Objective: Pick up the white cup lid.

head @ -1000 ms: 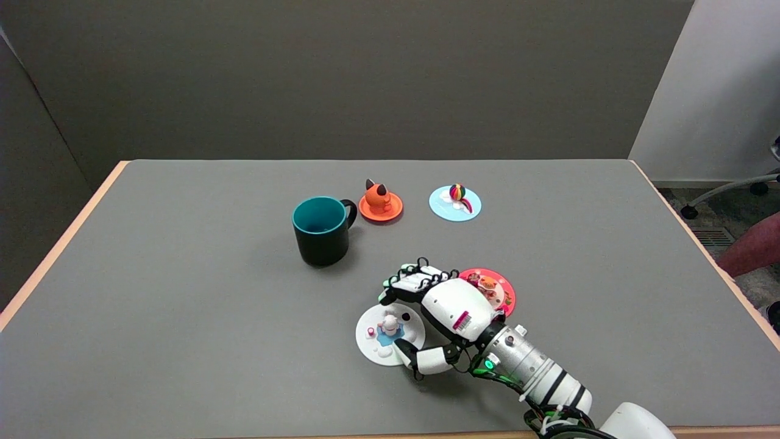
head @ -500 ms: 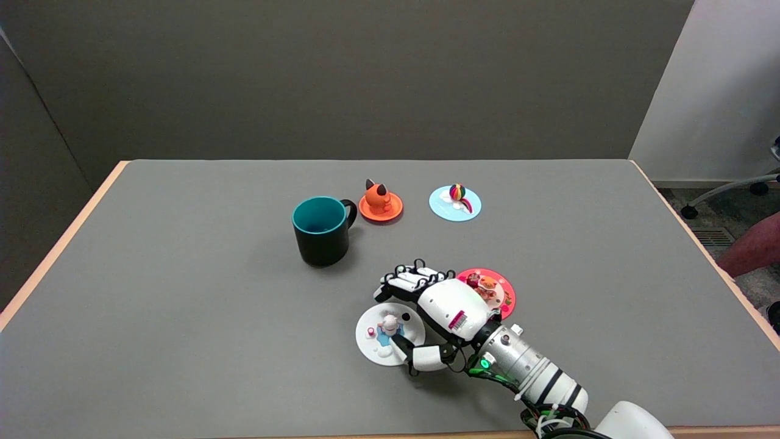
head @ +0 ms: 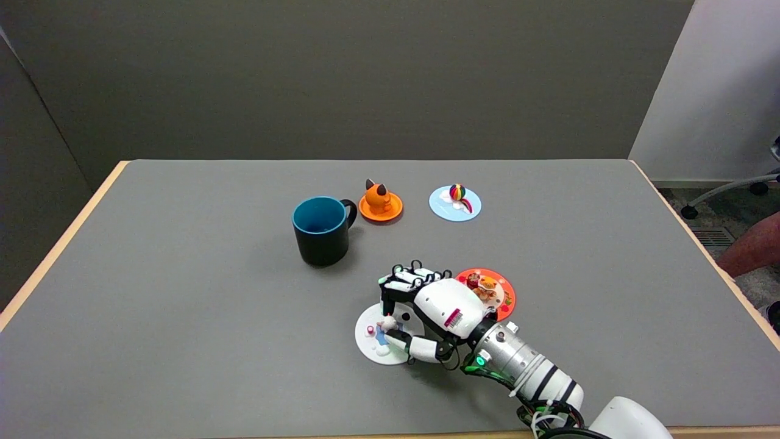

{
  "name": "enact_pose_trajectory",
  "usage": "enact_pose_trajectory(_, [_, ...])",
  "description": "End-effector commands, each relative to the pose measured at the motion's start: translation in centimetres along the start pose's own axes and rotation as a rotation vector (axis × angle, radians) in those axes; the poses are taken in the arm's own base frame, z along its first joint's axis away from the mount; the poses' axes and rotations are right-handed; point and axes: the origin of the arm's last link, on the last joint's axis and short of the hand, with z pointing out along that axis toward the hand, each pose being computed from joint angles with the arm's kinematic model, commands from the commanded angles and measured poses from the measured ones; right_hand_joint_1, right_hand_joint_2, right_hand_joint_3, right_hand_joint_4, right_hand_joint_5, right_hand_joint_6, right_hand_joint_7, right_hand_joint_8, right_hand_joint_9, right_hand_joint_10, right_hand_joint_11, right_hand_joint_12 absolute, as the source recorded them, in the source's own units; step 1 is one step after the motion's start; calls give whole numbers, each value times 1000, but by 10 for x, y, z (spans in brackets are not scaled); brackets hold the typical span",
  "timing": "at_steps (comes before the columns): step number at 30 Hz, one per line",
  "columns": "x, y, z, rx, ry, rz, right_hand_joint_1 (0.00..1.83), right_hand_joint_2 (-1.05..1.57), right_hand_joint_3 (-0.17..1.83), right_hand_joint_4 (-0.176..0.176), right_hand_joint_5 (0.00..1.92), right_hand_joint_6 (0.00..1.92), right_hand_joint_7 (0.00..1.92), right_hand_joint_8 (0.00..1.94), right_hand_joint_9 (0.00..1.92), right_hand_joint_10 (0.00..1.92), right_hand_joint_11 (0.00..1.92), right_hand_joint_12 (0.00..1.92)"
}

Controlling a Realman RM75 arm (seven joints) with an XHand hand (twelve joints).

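Closing on the white cup lid [head: 373, 342], flat on the desk [head: 183, 317] near-right of the mug [head: 322, 230]: right hand [head: 436, 305] fingers [head: 390, 292] pinching its small knob. Risk: knob slips; red lid [head: 503, 291] nudged by wrist.

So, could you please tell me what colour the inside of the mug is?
The mug is teal-blue inside and black outside, seen in the head view.

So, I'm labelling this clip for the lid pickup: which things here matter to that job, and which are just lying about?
Part of the job:
white cup lid
right hand, fingers closing around the lid's small figure

Lying about:
black mug with blue inside
orange cat lid
light blue lid
red lid
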Motion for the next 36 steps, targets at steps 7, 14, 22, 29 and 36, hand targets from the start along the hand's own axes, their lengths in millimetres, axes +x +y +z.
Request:
enact_pose_trajectory(7, [0, 3, 5, -17, -26, 10, 953, 1177, 251, -14, 656, 1489, 283, 604, 440, 241, 320, 202])
enact_pose_trajectory(14, [11, 5, 8, -21, -2, 0, 920, 1198, 250, 10, 626, 1536, 282, 642, 441, 275, 336, 209])
enact_pose_trajectory(22, [26, 3, 13, -18, 18, -18, 906, 1205, 248, 23, 614, 1552, 290, 656, 442, 291, 340, 214])
enact_pose_trajectory(29, [40, 0, 19, -7, 55, -30, 889, 1219, 230, 41, 604, 1563, 290, 682, 428, 328, 328, 246])
enact_pose_trajectory(36, [60, -4, 31, 3, 95, -38, 888, 1221, 230, 41, 602, 1566, 301, 692, 431, 339, 337, 254])
